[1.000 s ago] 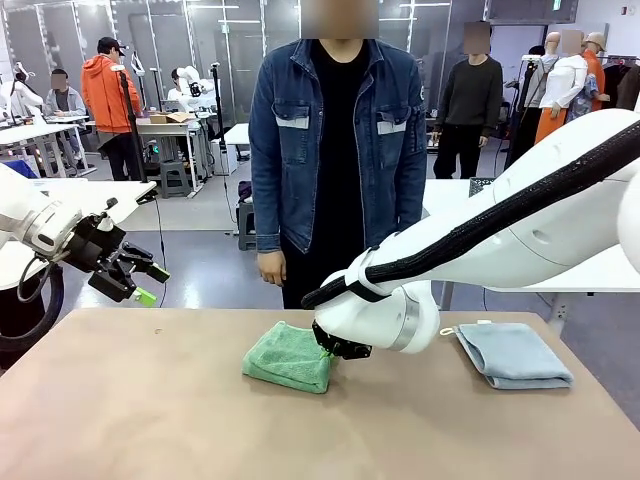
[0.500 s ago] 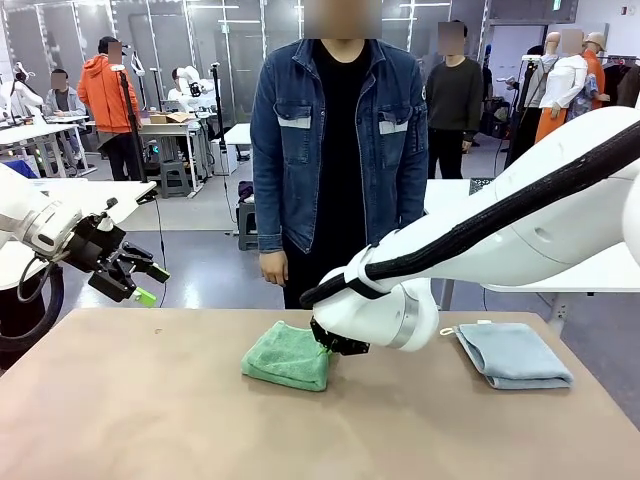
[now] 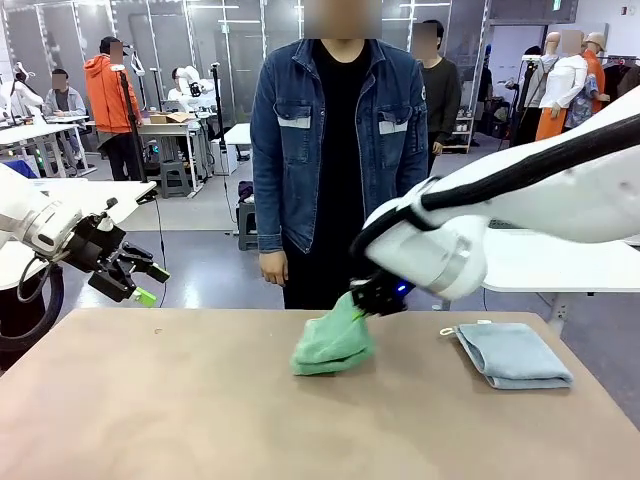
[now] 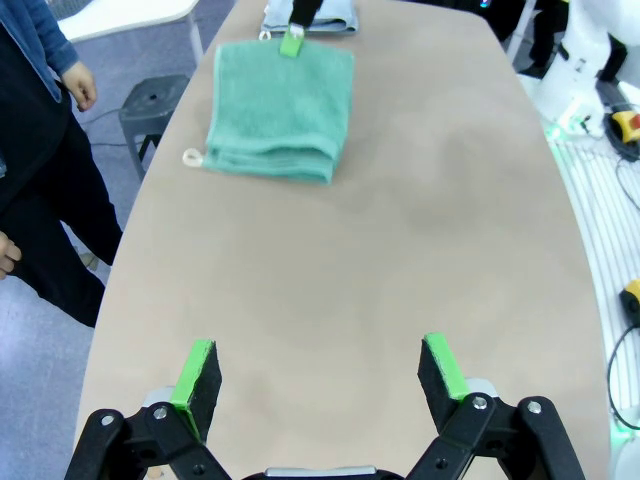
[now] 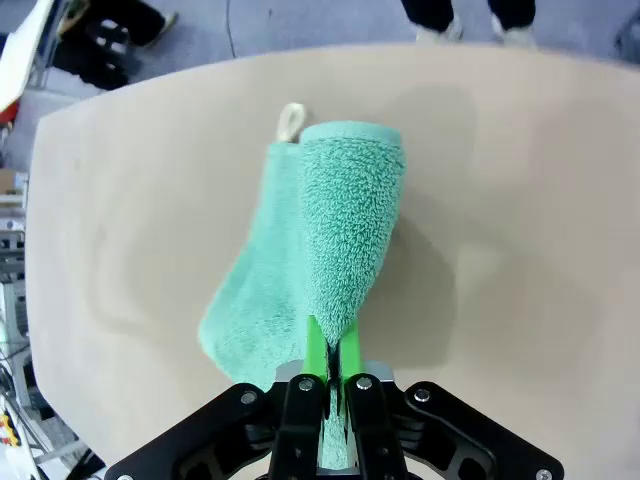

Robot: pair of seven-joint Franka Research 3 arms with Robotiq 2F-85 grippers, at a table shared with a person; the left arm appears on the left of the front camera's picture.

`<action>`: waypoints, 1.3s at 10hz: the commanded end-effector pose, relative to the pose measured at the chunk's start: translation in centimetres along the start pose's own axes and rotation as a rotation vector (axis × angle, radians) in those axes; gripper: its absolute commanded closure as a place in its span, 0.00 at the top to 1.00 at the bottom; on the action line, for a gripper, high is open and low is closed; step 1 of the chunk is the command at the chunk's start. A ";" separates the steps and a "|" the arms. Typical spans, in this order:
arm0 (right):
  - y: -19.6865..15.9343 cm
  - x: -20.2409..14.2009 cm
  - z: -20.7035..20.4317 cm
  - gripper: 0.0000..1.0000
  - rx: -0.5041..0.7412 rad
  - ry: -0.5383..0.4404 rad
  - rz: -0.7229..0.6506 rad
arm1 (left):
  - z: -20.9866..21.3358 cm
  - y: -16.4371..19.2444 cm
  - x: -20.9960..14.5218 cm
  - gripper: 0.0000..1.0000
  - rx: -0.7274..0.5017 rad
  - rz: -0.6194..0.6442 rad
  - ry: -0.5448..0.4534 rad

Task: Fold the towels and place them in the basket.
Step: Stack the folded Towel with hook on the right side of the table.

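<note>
On the tan surface [image 3: 150, 400], nearest the robot's side, the left end effector [image 3: 140, 283] hangs off the left edge above the surface with its jaws spread wide and nothing between them; in its wrist view the green pads [image 4: 198, 372] stand well apart over bare tabletop. Toward the middle, the right end effector [image 3: 372, 300] is clamped tight on one edge of the green towel [image 3: 335, 343], which hangs from the grip in a folded bunch, its lower part touching the surface. The right wrist view shows the towel's terry fold pinched between the pads, a small white loop [image 5: 291, 120] at its far end. Farther right lies the folded blue-grey towel [image 3: 513, 354], flat. At the far edge stands a person [image 3: 338, 160] in a denim jacket.
</note>
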State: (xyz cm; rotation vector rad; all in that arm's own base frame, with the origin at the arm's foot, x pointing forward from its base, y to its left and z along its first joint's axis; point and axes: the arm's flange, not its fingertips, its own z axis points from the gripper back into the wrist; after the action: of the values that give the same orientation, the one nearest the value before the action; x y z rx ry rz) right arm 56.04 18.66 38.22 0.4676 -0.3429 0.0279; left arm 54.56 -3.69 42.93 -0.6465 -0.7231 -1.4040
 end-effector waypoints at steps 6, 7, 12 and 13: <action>-8.3 3.3 11.8 0.05 -0.041 0.087 0.178 | 0.0 0.0 0.0 1.00 -0.001 0.002 0.003; -9.4 3.4 12.9 0.05 -0.030 0.117 0.201 | 0.0 0.0 0.0 1.00 -0.001 0.002 0.003; -13.8 4.2 17.3 0.05 0.005 0.092 0.169 | 0.0 0.0 0.0 1.00 -0.001 0.002 0.003; -14.6 4.8 17.6 0.05 -0.014 0.106 0.152 | 0.0 0.0 0.0 1.00 -0.001 0.002 0.003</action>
State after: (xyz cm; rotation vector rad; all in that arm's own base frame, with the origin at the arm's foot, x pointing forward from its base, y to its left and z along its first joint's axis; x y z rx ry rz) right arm 55.77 -1.94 48.07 0.4092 -0.2846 0.1811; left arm 54.56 -3.69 42.93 -0.6464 -0.7231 -1.4040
